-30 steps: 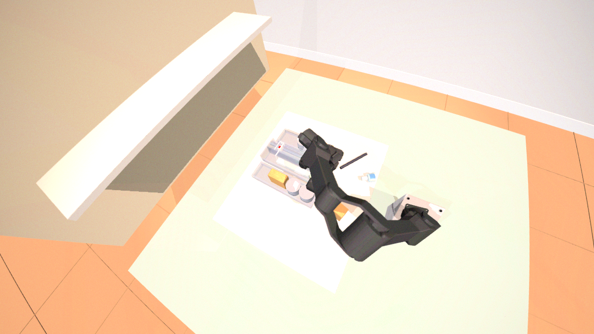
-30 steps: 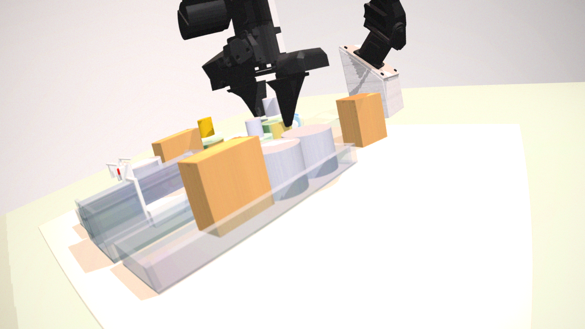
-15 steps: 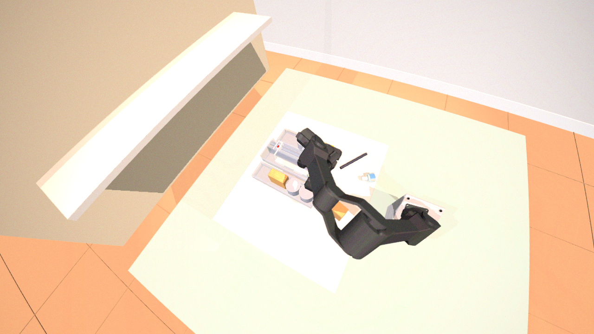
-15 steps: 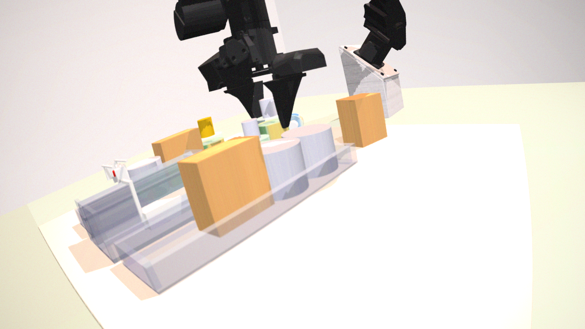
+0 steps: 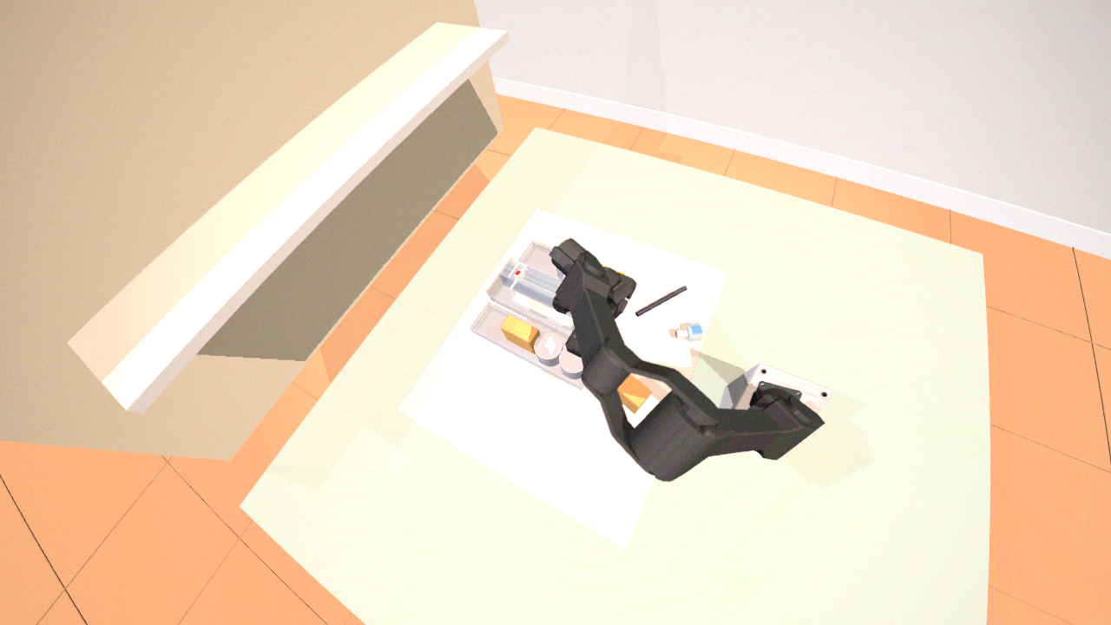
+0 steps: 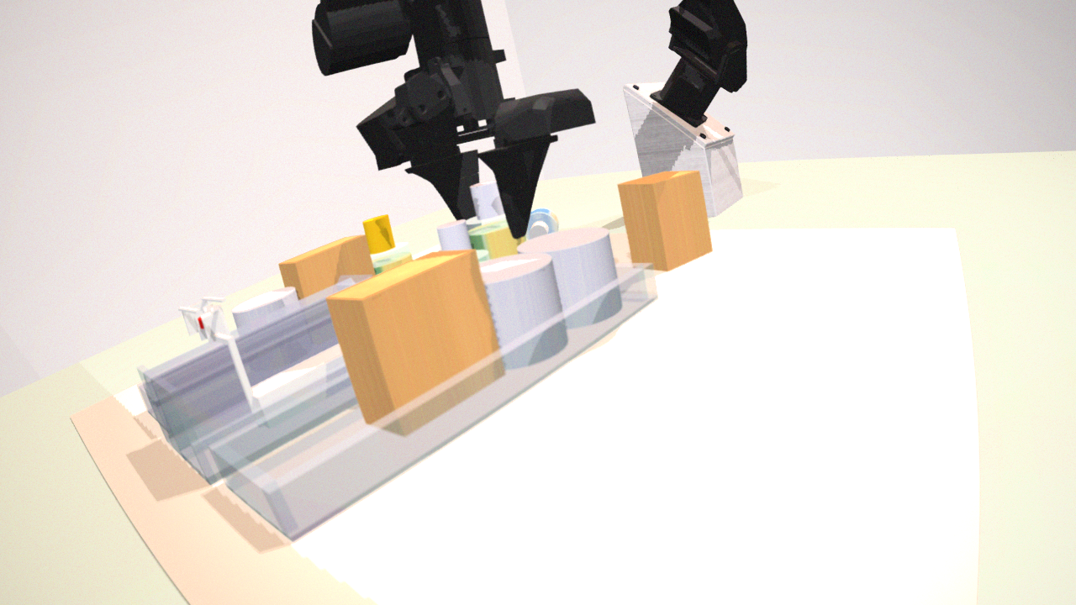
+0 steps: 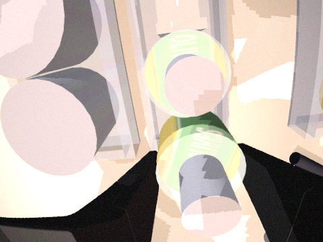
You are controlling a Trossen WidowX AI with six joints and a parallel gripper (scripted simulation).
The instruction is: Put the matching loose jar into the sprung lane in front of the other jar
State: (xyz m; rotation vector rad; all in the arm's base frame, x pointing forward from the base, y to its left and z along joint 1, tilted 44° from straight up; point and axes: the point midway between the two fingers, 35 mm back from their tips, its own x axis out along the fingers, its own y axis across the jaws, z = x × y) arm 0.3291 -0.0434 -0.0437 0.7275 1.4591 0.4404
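Observation:
My gripper (image 6: 493, 228) (image 7: 196, 154) is shut on a green-and-yellow jar (image 6: 498, 242) (image 7: 202, 138) with a pale lid and grey knob. The jar looks upright, at the front end of the sprung lane. A matching jar (image 6: 453, 235) (image 7: 188, 44) stands in the lane directly behind it. In the wrist view they overlap; whether they touch, and the held jar's height over the floor, I cannot tell. The white pusher slide (image 6: 293, 387) and its flag with a red mark (image 6: 200, 323) (image 5: 517, 272) are behind. The front stop is hidden under the held jar.
Beside the lane, a clear tray (image 6: 259, 466) holds an orange box (image 5: 519, 332) (image 6: 414, 338) and two grey cylinders. Another orange box (image 5: 634, 393) (image 6: 666, 218) stands near its front. A yellow-knobbed jar (image 6: 378, 233), black rod (image 5: 660, 300) (image 7: 296, 158) and blue-white item (image 5: 693, 332) are on the other side.

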